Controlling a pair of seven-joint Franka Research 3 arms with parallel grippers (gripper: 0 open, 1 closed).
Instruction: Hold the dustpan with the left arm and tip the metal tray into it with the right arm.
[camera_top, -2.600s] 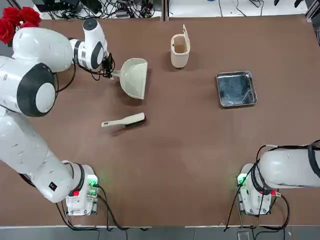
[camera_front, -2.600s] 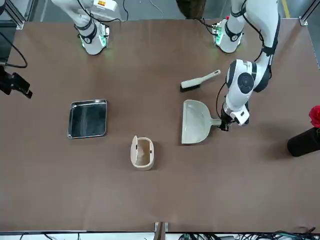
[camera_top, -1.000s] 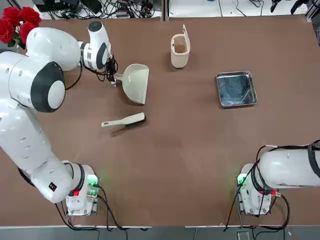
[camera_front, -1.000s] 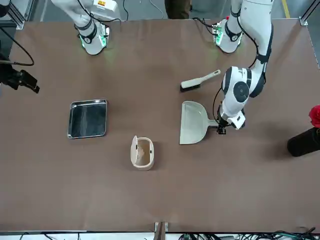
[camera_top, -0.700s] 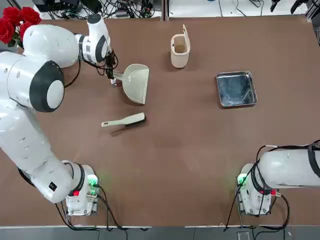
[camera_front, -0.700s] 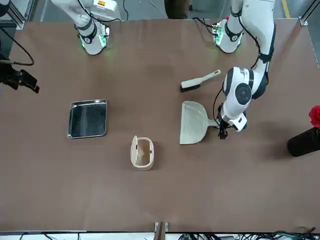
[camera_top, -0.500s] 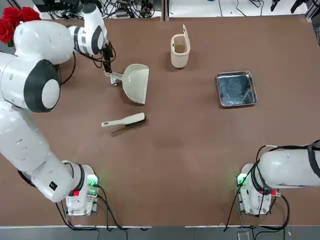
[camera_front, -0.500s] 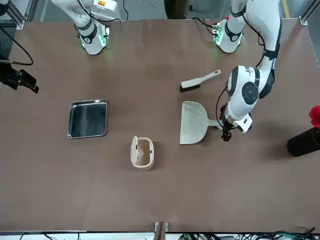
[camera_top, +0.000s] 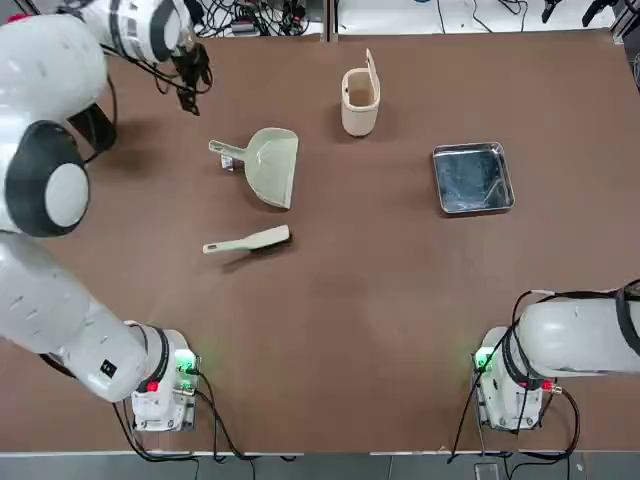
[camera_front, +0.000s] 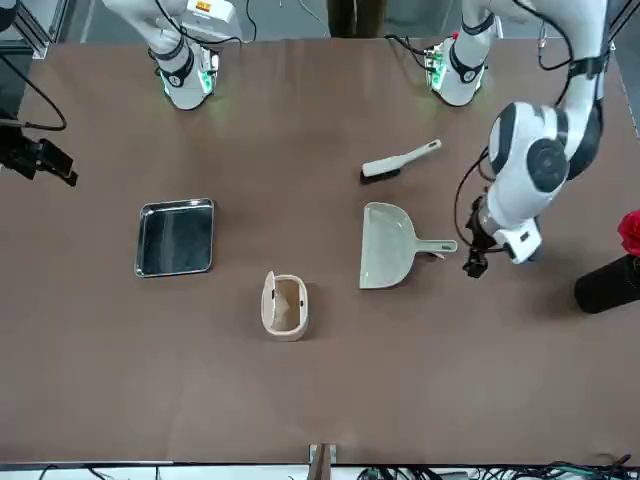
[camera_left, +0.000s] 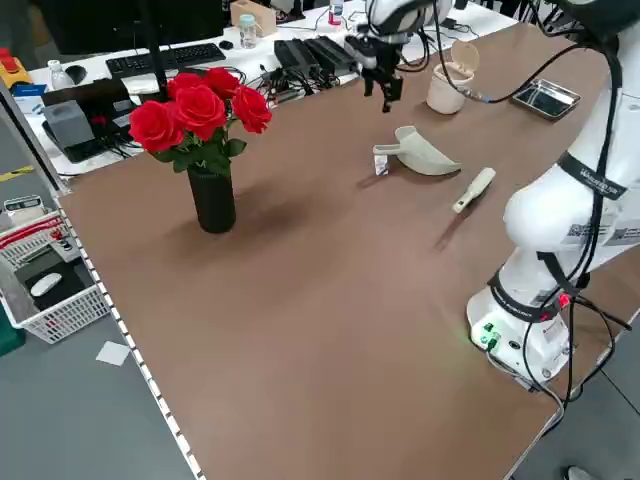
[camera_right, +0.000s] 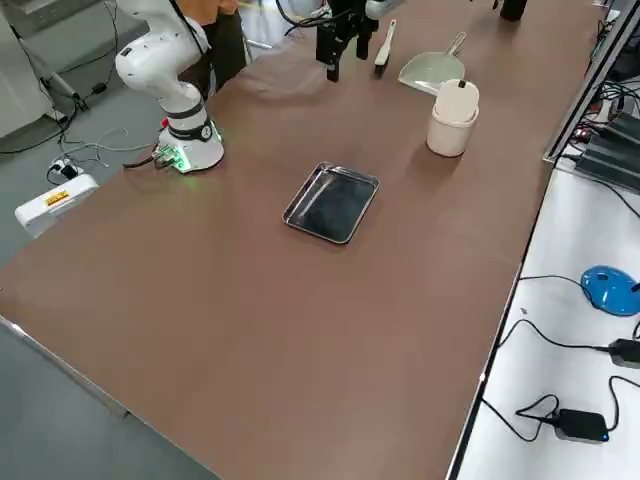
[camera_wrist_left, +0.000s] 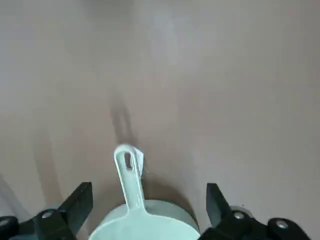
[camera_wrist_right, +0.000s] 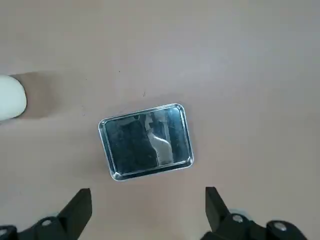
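Left claw (camera_top: 188, 82) wide open, empty, hanging clear of the cream-white plastic dustpan (camera_top: 270, 165) lying mid-bench. Right claw (camera_wrist_right: 147, 212) open, empty, fingertips in view, above the shiny square steel tray (camera_top: 472, 178).

From my remote station, I see a matt brown table (camera_top: 400, 330) under a cream, smooth plastic dustpan (camera_top: 268, 165), a matching plastic brush (camera_top: 245, 241) and bin (camera_top: 360, 100). The metal tray (camera_top: 473, 178) gleams, its polished steel bottom mirror-like. Glossy white shells cover the left arm (camera_top: 45, 100) and right arm (camera_top: 575, 335).
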